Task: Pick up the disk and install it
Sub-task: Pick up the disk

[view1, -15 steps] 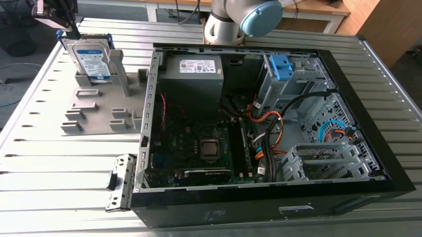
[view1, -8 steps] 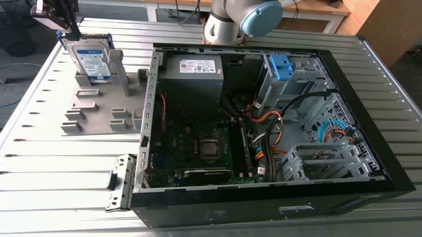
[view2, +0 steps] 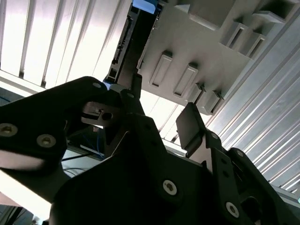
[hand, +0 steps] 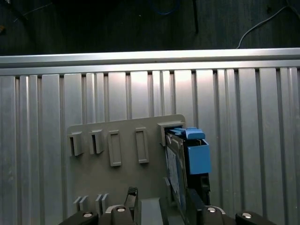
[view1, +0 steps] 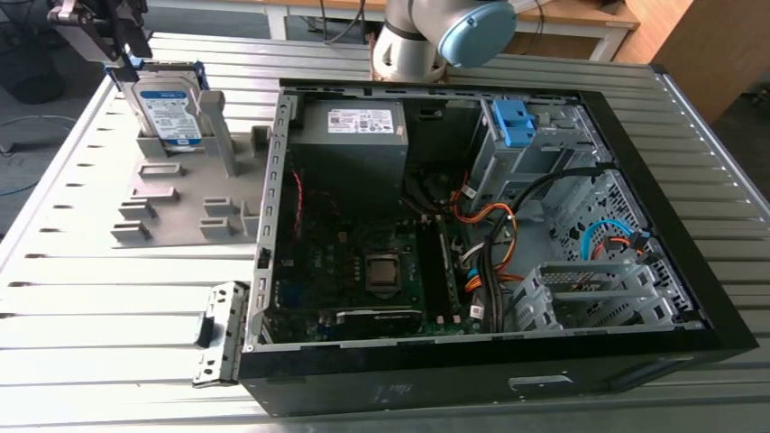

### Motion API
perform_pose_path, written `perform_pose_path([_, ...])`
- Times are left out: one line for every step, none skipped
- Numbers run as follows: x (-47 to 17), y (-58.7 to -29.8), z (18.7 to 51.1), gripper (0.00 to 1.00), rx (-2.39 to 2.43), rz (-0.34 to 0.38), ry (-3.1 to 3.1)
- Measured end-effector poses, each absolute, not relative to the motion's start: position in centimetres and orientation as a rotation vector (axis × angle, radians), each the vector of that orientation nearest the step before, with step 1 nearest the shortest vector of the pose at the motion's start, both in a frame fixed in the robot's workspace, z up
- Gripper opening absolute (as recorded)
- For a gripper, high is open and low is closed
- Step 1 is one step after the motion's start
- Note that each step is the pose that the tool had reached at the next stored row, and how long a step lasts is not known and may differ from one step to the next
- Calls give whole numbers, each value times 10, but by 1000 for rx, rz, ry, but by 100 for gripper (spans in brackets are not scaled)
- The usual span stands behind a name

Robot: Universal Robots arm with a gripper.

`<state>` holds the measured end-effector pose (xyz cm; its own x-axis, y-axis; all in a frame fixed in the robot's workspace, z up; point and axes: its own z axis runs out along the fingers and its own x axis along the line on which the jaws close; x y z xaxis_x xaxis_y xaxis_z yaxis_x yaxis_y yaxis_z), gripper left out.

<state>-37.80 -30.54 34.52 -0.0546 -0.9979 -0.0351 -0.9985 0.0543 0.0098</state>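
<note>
**Materials and Surface Finish**

Disk (view1: 169,110): bare silver metal body, glossy paper label, smooth blue plastic bracket.
Holder (view1: 180,206): matt grey plastic.
Table (view1: 108,307): ribbed metal, brushed satin sheen.
Computer case (view1: 481,383): smooth black exterior, bare grey sheet-metal interior.
Power-supply box (view1: 352,149): grey metal, white paper sticker.
Gripper (view2: 161,110): matt black links, bright metal screw heads.

We see the arm (view1: 409,41) as a grey joint housing with a blue end cap at the top centre of the exterior view. The pincer (view1: 121,50) hangs at the exterior view's upper left, pointing downward. In the second wrist view its two black fingers (view2: 190,126) stand spread apart, with a gap between them.
</note>
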Motion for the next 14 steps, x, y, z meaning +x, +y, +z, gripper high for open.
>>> perform_pose_path([-378, -305, 345, 53, -2147, 49, 2267])
perform_pose_path([-378, -305, 345, 59, -2147, 49, 2267])
perform_pose_path([-378, -305, 345, 59, -2147, 49, 2267])
perform_pose_path([-378, -305, 345, 59, -2147, 49, 2267])
perform_pose_path([-378, -305, 345, 59, -2147, 49, 2267])
perform_pose_path([-378, -305, 345, 59, -2147, 49, 2267])
perform_pose_path([-378, -305, 345, 59, -2147, 49, 2267])
perform_pose_path([-378, -305, 345, 59, -2147, 49, 2267])
perform_pose_path([-378, -305, 345, 59, -2147, 49, 2267])
perform_pose_path([-378, -305, 345, 59, -2147, 49, 2267])
perform_pose_path([-378, -305, 345, 59, -2147, 49, 2267])
perform_pose_path([-379, -305, 345, 59, -2147, 49, 2267])
perform_pose_path([-379, -305, 345, 59, -2147, 49, 2267])
perform_pose_path([-379, -305, 345, 59, -2147, 49, 2267])
